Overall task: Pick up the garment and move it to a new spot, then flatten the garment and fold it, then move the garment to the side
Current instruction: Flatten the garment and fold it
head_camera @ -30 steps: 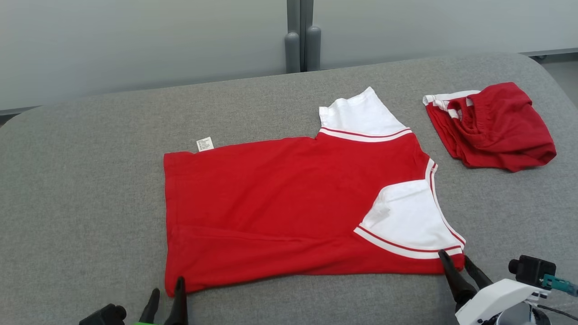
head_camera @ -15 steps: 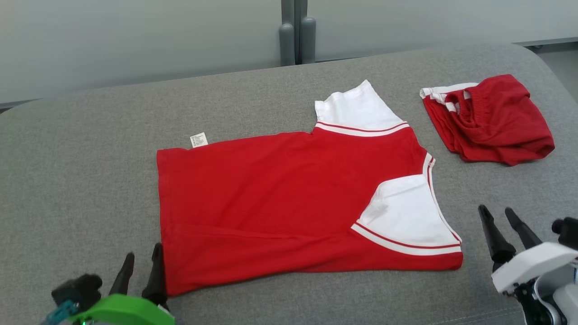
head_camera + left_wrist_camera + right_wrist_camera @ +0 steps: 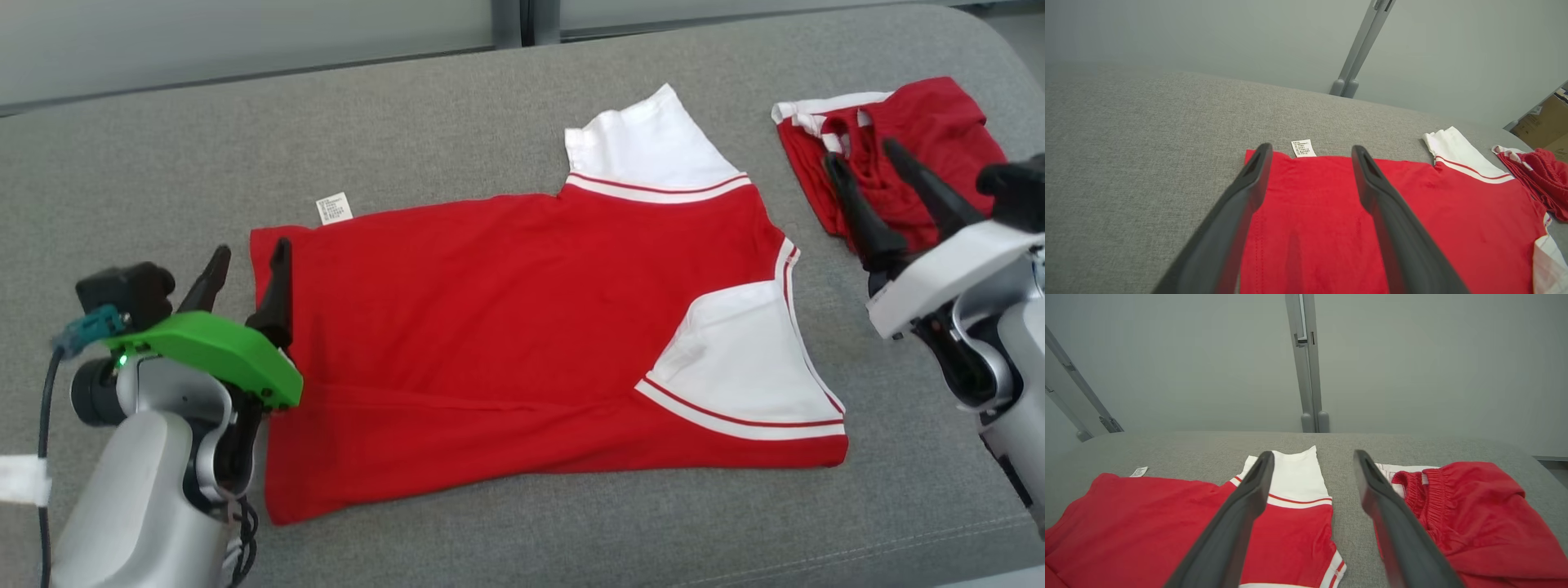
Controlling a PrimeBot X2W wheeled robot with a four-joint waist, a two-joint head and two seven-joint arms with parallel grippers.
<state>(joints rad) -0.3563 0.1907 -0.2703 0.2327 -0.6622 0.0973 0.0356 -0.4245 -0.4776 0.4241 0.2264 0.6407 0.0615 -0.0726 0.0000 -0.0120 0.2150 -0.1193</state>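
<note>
A red T-shirt (image 3: 506, 327) with white sleeves lies spread on the grey padded table (image 3: 457, 98), one white sleeve folded over its front at the lower right and a small white label (image 3: 333, 208) at its far left corner. My left gripper (image 3: 250, 255) hovers open over the shirt's left hem; the hem (image 3: 1310, 204) shows between its fingers in the left wrist view. My right gripper (image 3: 861, 153) is open, raised to the right of the shirt (image 3: 1167, 514), in front of a second garment.
A crumpled pair of red shorts (image 3: 898, 155) with white trim lies at the far right of the table, also seen as shorts (image 3: 1470, 514) beside my right fingers. A grey wall with a vertical post (image 3: 1306, 375) stands behind the table.
Both grippers have left the shirt's near edge and moved up and away from me, the left along the left hem, the right toward the shorts. The head camera has tilted down.
</note>
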